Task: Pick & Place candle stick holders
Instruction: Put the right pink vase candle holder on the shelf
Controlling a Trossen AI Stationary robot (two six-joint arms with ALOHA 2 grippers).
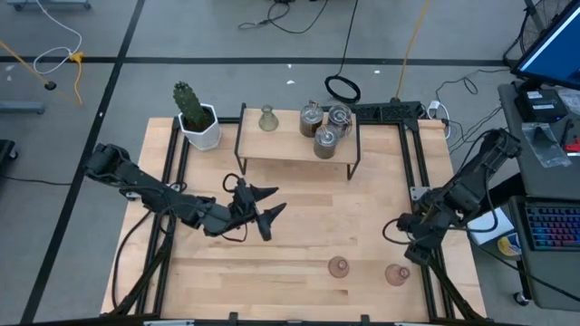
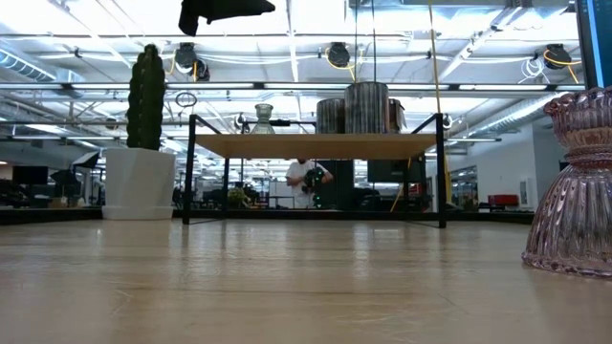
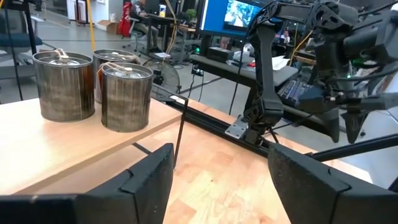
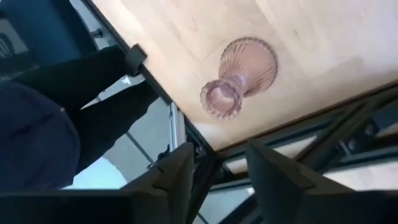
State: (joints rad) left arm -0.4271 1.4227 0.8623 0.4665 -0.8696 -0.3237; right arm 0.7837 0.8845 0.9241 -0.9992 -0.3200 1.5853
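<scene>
Right gripper [image 1: 405,252] at lower right, fingers slightly parted, empty, beside pink holder [image 1: 396,273] I see; left gripper [image 1: 269,206] mid-frame, fingers wide, empty.

Both arms are dark, near-black, built of chunky jointed segments with thin black cables looping loose along them. The left gripper [image 1: 265,209] ends in two flat, tapered black fingers [image 3: 149,180] with angular matte faces. The right gripper [image 1: 408,243] has the same dark two-finger build, its fingers [image 4: 283,177] broad, plain, unmarked.
</scene>
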